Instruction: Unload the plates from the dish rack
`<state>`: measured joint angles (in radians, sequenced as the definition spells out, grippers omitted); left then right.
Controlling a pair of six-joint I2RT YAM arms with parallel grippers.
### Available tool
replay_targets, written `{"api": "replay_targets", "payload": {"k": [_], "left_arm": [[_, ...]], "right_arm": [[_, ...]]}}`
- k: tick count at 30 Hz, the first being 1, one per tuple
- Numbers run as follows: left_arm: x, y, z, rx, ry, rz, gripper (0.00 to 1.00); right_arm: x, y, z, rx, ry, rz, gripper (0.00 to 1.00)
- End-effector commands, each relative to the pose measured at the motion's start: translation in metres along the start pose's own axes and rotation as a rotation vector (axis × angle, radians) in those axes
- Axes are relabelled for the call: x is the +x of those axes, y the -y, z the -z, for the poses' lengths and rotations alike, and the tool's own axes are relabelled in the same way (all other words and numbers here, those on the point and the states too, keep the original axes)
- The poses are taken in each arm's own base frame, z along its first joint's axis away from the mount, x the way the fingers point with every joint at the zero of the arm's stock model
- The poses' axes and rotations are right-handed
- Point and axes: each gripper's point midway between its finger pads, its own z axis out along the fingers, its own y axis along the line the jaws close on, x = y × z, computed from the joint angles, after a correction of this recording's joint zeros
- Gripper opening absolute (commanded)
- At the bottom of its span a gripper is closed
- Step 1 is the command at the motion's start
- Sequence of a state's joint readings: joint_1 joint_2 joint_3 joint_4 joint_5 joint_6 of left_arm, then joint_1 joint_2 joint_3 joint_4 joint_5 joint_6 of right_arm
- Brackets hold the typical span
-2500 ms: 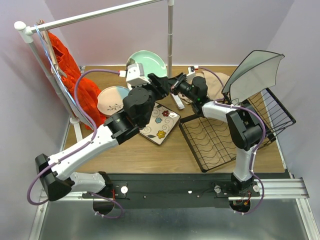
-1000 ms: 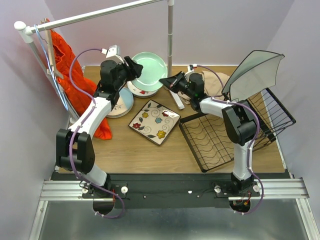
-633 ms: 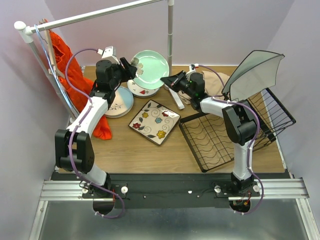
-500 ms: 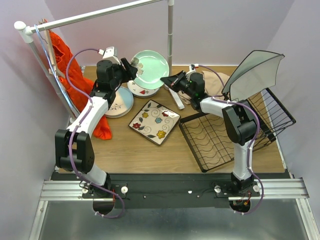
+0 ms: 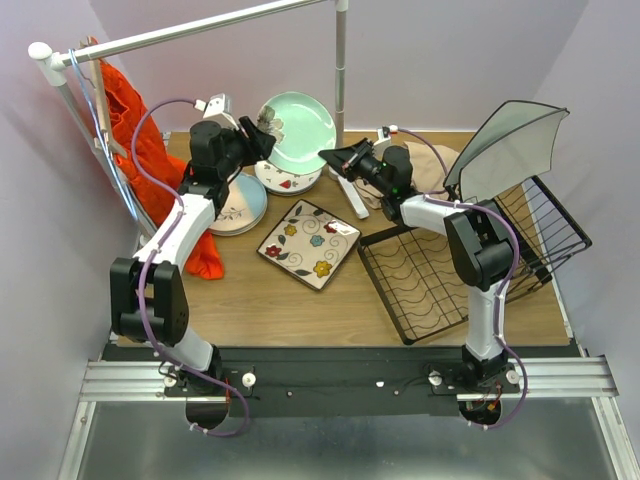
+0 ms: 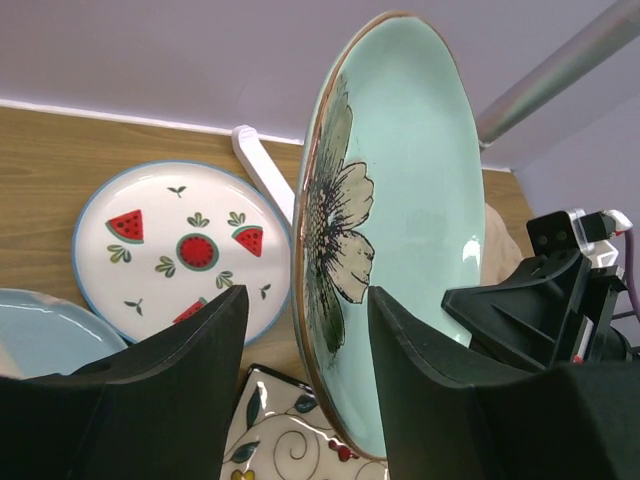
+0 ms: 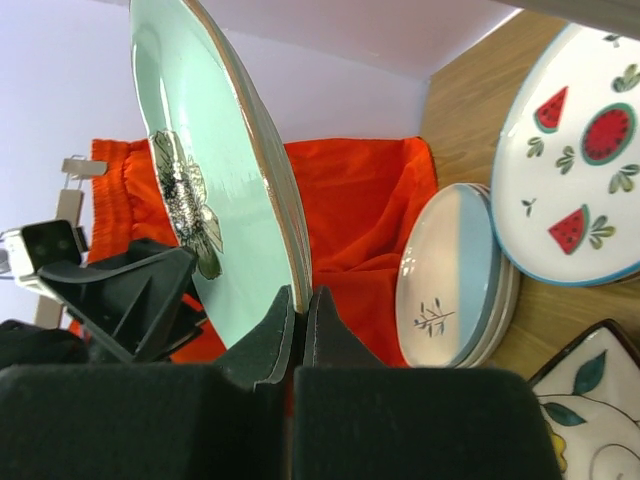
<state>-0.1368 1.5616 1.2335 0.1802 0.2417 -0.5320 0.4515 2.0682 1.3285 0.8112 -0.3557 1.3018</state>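
A pale green plate [image 5: 300, 128] with a dark flower hangs tilted above the table's back. My right gripper [image 5: 331, 157] is shut on its right rim, seen pinched in the right wrist view [image 7: 300, 310]. My left gripper [image 5: 265, 128] stands open, its fingers [image 6: 150, 390] on either side of the same plate's [image 6: 400, 220] opposite rim without closing on it. Below lie a watermelon plate [image 5: 290, 180], a pink-and-blue plate stack [image 5: 240, 205] and a square floral plate [image 5: 310, 243]. The black dish rack [image 5: 430, 280] sits at the right with a pale grey-green, dark-rimmed plate [image 5: 510, 145] upright in it.
A white clothes rail [image 5: 190, 32] with an orange cloth [image 5: 150, 170] runs along the back left; its post [image 5: 341, 70] rises just behind the held plate and its foot [image 5: 355, 205] lies by the rack. A beige cloth [image 5: 435, 165] is behind my right arm.
My left arm swung from the middle to the back left and brought its open jaws around the green plate's rim. The plate has lifted a little; my right gripper kept its hold.
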Motion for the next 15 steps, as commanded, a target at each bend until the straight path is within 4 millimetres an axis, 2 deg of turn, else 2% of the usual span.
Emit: {"api": "replay_targets", "payload": {"k": [1,5,8,9,10,15], "left_arm": [[0.013,0.005,-0.007,0.072,-0.023,0.063,0.59],[0.018,0.011,-0.01,0.119,-0.03,0.105,0.52],[0.02,0.016,-0.011,0.15,-0.034,0.148,0.29],[0.019,0.018,-0.012,0.156,-0.029,0.157,0.1],[0.017,0.019,-0.012,0.155,-0.026,0.182,0.01],[0.008,0.025,-0.017,0.173,-0.013,0.251,0.0]], "right_arm": [[-0.009,-0.077,0.01,-0.245,0.002,0.035,0.01],[-0.006,-0.069,0.01,-0.234,-0.013,0.026,0.01],[-0.004,-0.06,0.01,-0.215,-0.011,0.016,0.01],[-0.004,-0.058,0.009,-0.209,-0.011,0.013,0.01],[-0.003,-0.054,0.009,-0.204,-0.014,0.009,0.01],[-0.001,-0.045,0.007,-0.187,-0.023,-0.017,0.01]]}}
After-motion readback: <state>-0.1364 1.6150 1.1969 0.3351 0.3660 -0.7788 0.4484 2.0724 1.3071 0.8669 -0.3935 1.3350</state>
